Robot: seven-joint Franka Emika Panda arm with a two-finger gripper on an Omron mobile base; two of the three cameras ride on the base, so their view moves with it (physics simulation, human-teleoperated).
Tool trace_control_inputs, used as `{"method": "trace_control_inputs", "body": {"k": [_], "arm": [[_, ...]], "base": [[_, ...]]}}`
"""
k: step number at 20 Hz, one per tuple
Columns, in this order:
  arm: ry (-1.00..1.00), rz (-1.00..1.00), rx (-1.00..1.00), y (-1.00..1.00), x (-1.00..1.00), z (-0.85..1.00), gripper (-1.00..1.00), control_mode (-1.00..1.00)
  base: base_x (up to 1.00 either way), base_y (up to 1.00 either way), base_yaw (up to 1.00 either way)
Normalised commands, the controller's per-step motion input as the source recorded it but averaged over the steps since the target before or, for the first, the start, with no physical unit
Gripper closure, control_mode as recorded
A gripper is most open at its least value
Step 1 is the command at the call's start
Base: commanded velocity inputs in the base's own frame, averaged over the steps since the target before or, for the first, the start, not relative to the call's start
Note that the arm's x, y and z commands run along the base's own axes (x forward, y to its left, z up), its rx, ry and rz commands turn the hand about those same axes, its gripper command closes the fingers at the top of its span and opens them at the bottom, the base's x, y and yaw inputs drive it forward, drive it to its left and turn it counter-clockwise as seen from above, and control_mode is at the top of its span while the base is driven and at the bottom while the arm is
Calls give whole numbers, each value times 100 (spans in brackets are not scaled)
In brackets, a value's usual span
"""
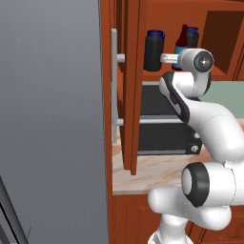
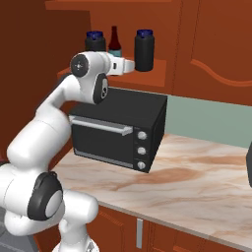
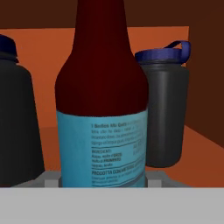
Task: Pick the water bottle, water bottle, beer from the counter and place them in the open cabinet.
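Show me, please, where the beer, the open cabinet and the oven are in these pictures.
beer [image 3: 103, 131], hand view, on its teal-blue label.
open cabinet [image 1: 127, 119], left base view, on the edge of its open door.
oven [image 2: 101, 140], right base view, on its dark front door.

the white arm rises from its base in a folded s-shape: a stout lower link with a dark joint ring climbs and leans back, an elbow bends forward, and the forearm reaches up to a round wrist joint held high. from that wrist the hand points level and forward. the gripper [image 2: 132, 64] extends horizontally off the wrist, seen in the left base view as a short pale bar [image 1: 167, 58]. in the hand view the jaws stand part-way apart at the bottom edge, and whether they press on anything cannot be told.
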Motion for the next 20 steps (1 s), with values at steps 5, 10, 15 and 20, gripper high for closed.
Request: {"method": "trace_control_inputs", "body": {"k": [5, 10, 15, 20], "arm": [[0, 0, 0, -5, 23, -12, 100, -100], [0, 0, 0, -3, 19, -16, 100, -100], [0, 0, 0, -4, 22, -9, 100, -100], [0, 0, 0, -7, 26, -5, 100, -100]], "base": [[0, 0, 0], [0, 0, 0], [0, 0, 0], [0, 0, 0]]}}
